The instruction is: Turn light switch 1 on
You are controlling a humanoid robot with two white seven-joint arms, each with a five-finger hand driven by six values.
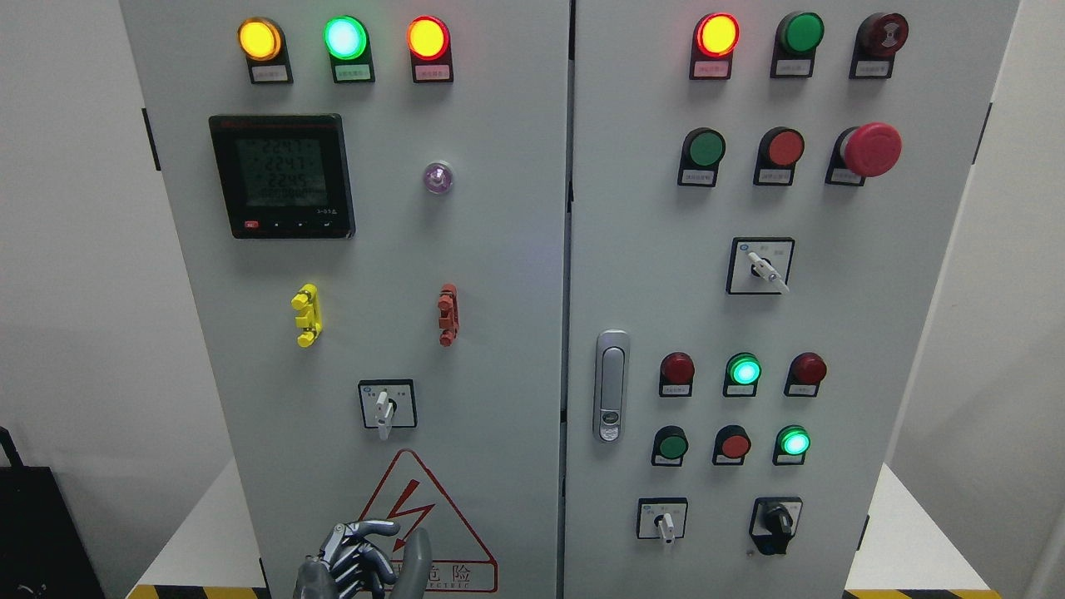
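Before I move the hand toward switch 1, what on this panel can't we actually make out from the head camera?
- Button and lamp labels, e.g. under the green lamp: too small to read, so switch 1 cannot be identified.
- Meter display: digits blurred.
- Left hand: wrist and arm cut off by the bottom edge.
- Warning triangle: its lower left covered by the hand.
- Right hand: not in view.

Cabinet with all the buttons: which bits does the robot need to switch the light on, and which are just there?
For the job: left hand; white selector switch above it, probably.
Just there: meter screen; red mushroom button; door handle; warning triangle.
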